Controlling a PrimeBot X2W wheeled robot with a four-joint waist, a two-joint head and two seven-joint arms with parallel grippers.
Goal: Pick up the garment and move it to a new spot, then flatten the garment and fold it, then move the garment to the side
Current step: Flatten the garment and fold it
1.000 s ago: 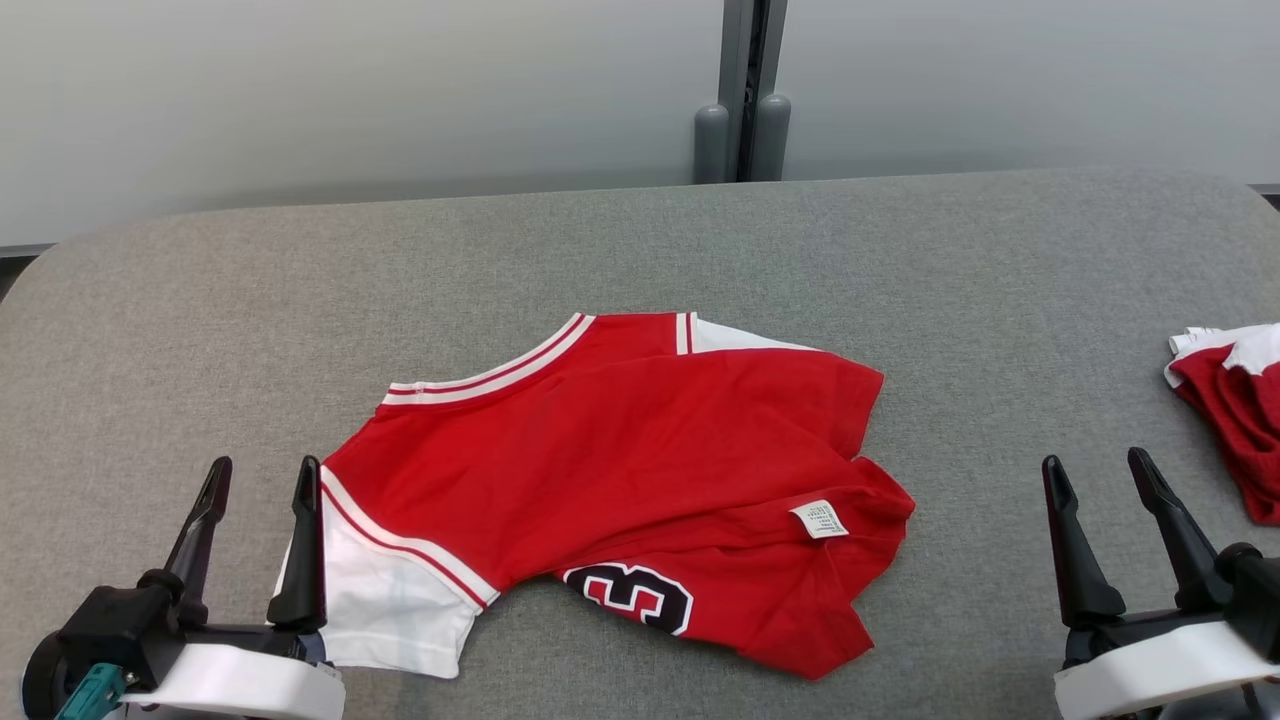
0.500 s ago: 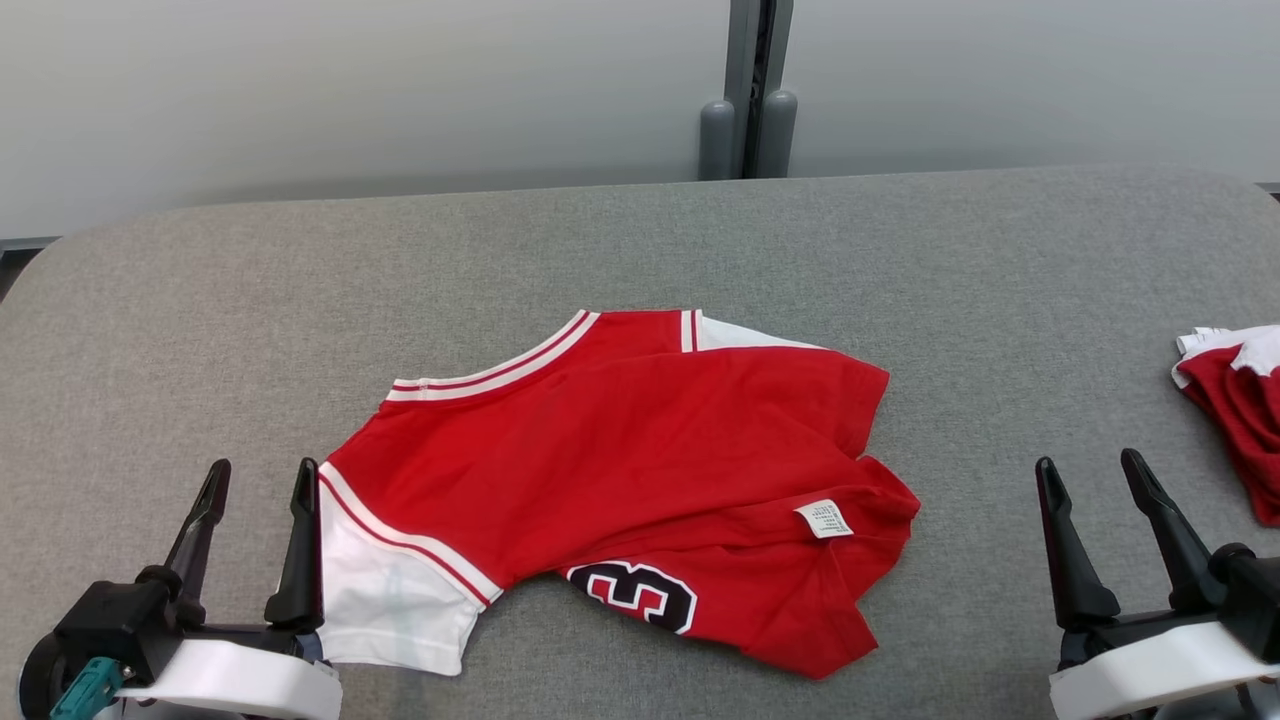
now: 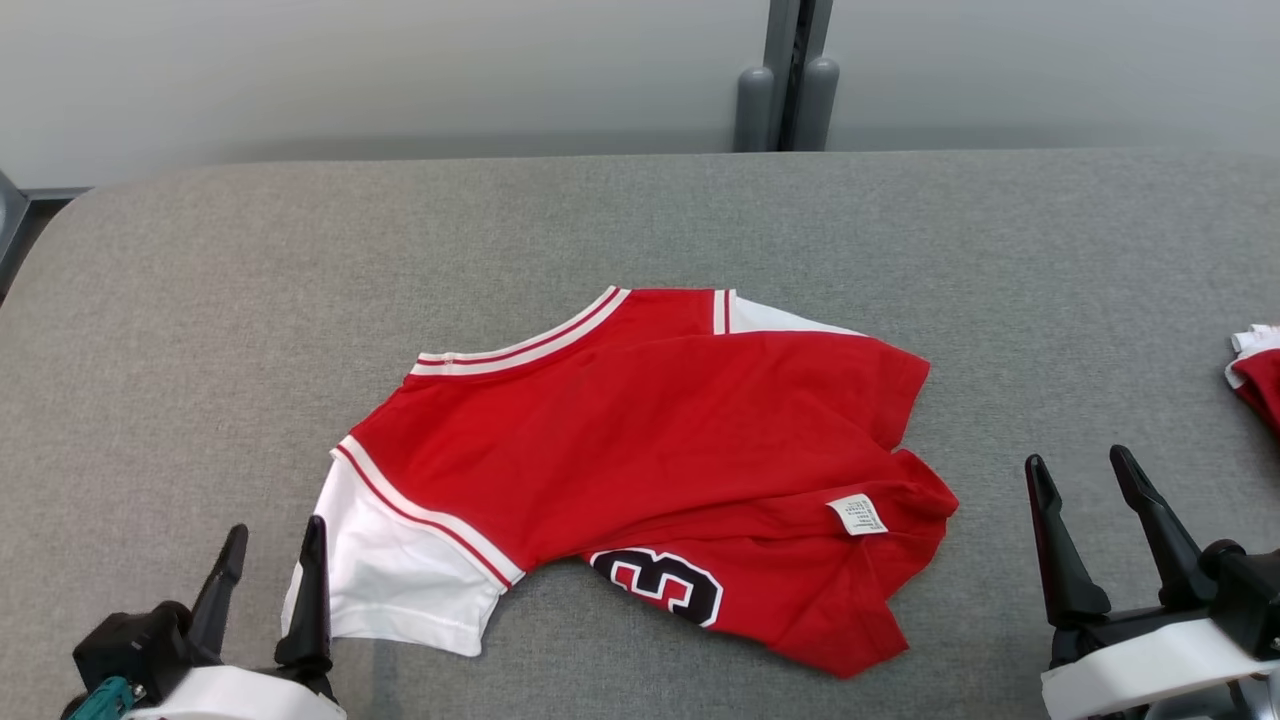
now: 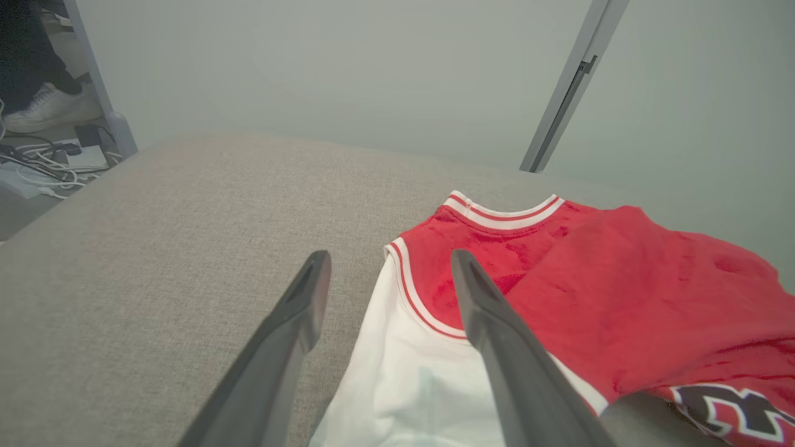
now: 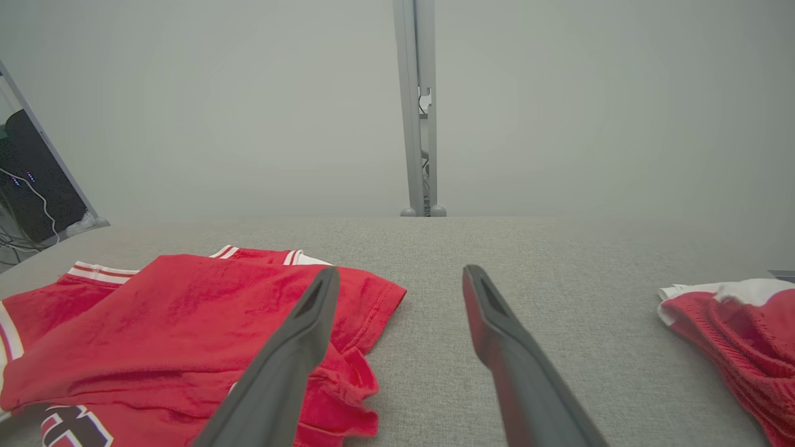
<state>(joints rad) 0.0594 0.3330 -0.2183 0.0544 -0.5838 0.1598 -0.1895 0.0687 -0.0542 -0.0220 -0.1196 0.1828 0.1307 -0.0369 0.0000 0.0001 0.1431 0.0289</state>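
The left gripper (image 3: 277, 527), fingers spread and empty, hovered at the near edge beside the white sleeve (image 3: 400, 580) of a red-and-white basketball jersey (image 3: 650, 440). The right gripper (image 3: 1076, 457), likewise spread, stood well apart from it. The jersey lay mid-tabletop, long axis left to right, striped neckline toward the far left, rumpled hem rightward. A grey fabric tabletop (image 3: 200, 300) met pale grey wall panels (image 3: 400, 70). A second red-and-white cloth (image 3: 1258, 375) lay at the right edge.

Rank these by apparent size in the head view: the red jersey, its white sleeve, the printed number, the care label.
1. red jersey, by far the largest
2. white sleeve
3. printed number, its upper part tucked under a fold, so judged by what shows
4. care label, the smallest
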